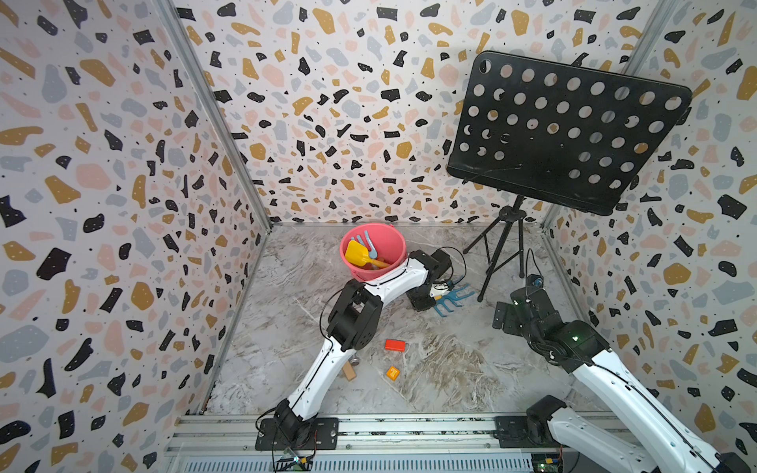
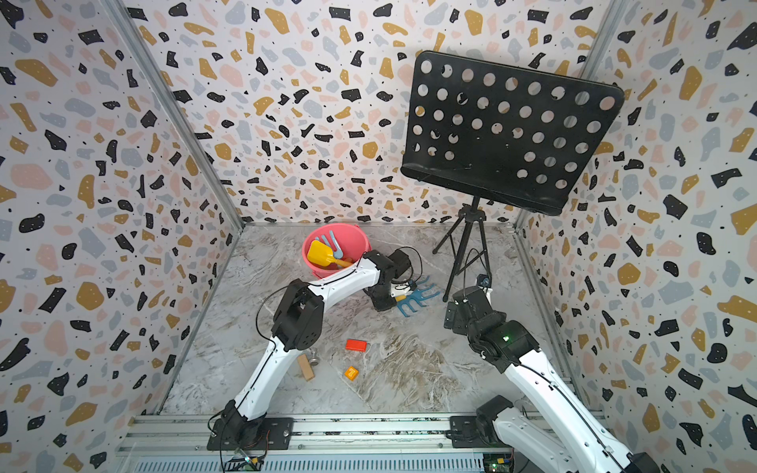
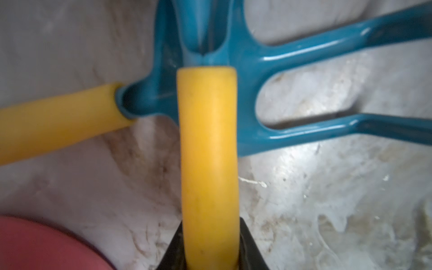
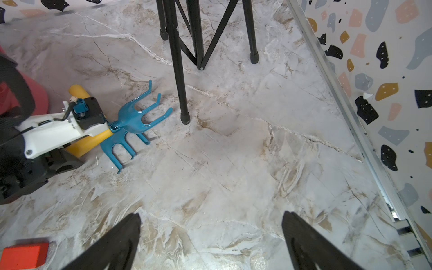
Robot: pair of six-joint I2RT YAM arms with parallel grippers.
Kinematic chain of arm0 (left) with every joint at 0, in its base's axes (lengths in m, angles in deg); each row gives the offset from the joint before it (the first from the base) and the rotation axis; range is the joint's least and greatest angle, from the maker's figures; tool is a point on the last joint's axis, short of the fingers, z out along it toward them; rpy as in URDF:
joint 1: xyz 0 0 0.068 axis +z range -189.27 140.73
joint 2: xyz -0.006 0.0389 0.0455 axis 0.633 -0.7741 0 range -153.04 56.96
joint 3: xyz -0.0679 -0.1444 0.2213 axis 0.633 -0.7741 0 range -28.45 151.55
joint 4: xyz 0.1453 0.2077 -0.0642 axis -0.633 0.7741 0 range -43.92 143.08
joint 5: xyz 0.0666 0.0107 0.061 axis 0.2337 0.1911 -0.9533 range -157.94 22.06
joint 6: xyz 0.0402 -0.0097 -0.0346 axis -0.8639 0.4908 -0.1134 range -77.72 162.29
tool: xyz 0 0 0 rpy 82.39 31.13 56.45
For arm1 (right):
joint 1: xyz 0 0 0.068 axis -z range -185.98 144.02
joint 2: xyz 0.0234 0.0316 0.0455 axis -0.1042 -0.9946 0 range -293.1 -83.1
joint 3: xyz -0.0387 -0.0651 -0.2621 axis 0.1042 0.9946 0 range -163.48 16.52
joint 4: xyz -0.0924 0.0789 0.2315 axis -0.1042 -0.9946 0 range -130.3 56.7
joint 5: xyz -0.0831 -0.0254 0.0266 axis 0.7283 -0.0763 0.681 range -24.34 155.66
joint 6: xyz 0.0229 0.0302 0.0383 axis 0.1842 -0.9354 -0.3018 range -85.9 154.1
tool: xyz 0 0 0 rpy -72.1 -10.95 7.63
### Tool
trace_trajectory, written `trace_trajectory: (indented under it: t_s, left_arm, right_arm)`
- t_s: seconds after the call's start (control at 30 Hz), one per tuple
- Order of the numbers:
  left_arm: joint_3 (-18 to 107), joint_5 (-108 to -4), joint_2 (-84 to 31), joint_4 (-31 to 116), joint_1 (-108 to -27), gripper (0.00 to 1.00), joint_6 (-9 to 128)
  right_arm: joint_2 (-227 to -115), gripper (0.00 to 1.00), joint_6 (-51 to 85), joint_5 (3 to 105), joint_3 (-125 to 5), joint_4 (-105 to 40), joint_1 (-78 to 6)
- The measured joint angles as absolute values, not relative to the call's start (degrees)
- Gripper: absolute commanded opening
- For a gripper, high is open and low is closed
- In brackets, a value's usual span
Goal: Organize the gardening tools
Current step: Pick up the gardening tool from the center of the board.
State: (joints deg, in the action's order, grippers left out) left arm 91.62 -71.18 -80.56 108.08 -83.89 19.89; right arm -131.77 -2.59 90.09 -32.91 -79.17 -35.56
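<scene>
Well, in both top views my left arm [image 1: 393, 282] reaches past the round pink plastic bucket [image 1: 391, 243]. It already holds a yellow plastic scoop [image 1: 355, 254] and a light-blue plastic fork [image 1: 370, 247], so I take it as the collecting place. Just beside it, on the marble-patterned bench [image 1: 450, 360], lie 2 teal plastic rakes [image 1: 454, 301]. Their heads turn away from the bucket, toward the black tripod [image 1: 508, 213] of the music stand.

Next, the left wrist view. My left pincer [image 3: 210, 247] is closed on the yellow handle [image 3: 208, 152] of 1 rake, well back from the head; I judge that keeps the tines clear of my fingers. The held rake's long axis runs straight out from the pincer, head farthest away. Its handle crosses over the head of the second rake [image 3: 246, 105], which lies crosswise to it. Whether the held rake has left the bench, I cannot tell.

Last, the right wrist view. My right pincer [image 4: 210, 214] stands wide open, nothing between its fingers, over bare bench and well apart from the rakes, probably to leave the left arm room. From here the rakes' tines splay toward a tripod foot [image 4: 185, 119], 1 head resting over the other.
</scene>
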Motion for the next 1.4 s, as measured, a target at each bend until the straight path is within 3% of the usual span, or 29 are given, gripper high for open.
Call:
trace_trajectory:
  t_s: [0.3,0.8,0.97,1.4]
  left_arm:
    - [75.60,-65.98,-62.61,99.66,-83.92,0.00,27.06]
    - [49.24,-61.48,-37.50,80.03,-83.98,0.00,39.91]
    - [43.43,-61.57,-32.25,74.90,-84.00,0.00,41.62]
    - [34.36,-61.37,-26.15,68.06,-84.00,0.00,43.43]
  right_arm:
    - [-131.77,1.00,-2.61,86.37,-32.91,-78.25,-35.56]
    - [-138.54,1.00,-0.38,63.36,-33.13,-60.24,-35.54]
    - [-143.59,0.99,-0.36,57.63,-34.68,-53.12,-35.56]
    - [-154.80,0.93,-0.23,54.07,-43.71,-41.90,-35.54]
